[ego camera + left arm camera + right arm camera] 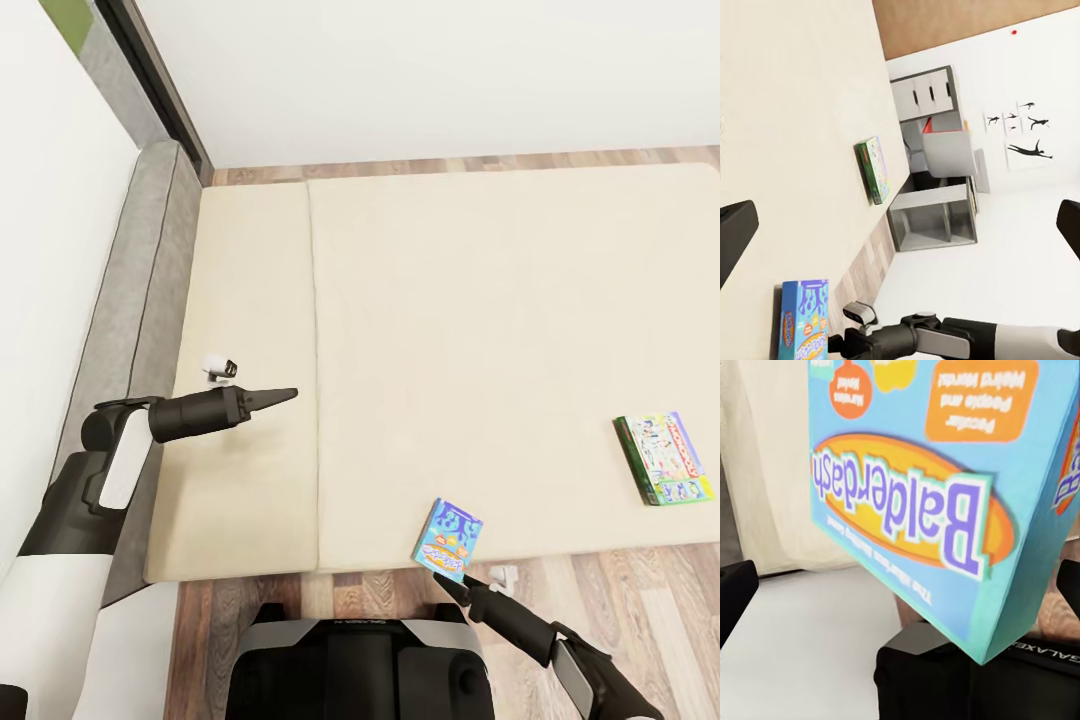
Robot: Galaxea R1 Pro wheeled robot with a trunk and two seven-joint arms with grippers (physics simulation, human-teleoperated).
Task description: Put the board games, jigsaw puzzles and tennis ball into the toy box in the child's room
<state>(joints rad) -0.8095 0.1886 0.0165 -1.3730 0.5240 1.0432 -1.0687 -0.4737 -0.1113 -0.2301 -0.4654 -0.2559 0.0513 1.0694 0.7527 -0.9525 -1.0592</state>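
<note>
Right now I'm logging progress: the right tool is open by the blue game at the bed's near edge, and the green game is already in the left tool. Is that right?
Not quite. The right tool is open by the blue game at the bed's near edge, but the green game lies flat on the mattress near its right side. The left tool holds nothing. The head view shows it.

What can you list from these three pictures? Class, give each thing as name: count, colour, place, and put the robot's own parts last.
Small blue cartoon-printed board game box: one, blue, at the bed's near edge, at the right end effector's tip.
Green-edged printed board game box: one, green and white, flat on the bed, far right.
Low beige bed: one, beige, grey headboard.
Grey-white desk: one, across the room.
Left end effector: one, black, above the bed.
Right end effector: one, black.
</note>
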